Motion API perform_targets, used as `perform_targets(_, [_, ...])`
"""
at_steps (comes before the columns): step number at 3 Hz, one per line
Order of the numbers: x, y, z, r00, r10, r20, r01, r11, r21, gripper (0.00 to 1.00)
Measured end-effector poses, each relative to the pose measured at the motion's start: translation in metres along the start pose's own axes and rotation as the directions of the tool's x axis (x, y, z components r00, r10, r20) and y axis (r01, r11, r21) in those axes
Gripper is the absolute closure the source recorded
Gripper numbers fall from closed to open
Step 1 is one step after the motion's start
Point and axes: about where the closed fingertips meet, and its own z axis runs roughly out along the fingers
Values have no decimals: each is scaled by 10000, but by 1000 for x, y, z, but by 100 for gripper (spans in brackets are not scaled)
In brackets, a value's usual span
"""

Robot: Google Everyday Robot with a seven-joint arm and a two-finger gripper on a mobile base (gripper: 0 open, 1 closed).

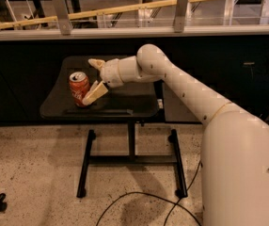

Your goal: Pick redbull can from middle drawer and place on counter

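The redbull can (78,89), red-orange with white script and a silver top, stands upright on the left part of a small black table (125,102). My gripper (88,81) is at the can's right side, reaching in from the right on the white arm (181,86). It is open: one cream finger (96,62) points left behind the can's top, and the other finger (95,93) lies against the can's front right side. No drawer is in view.
The table stands on a black metal frame (131,147) on a speckled floor. A dark counter wall (26,69) with a ledge and railing (125,13) runs behind it. A black cable (139,199) lies on the floor. My white base (242,173) fills the right foreground.
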Motion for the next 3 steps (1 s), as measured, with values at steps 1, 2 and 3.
perform_targets(1, [-6,4,0,9999,-122,3,122,9999,-20,0])
perform_targets(2, [-49,50,-21,9986,-454,288,444,9984,353,0])
perform_targets(3, [-23,35,-3,9994,-296,161,293,9994,204,0])
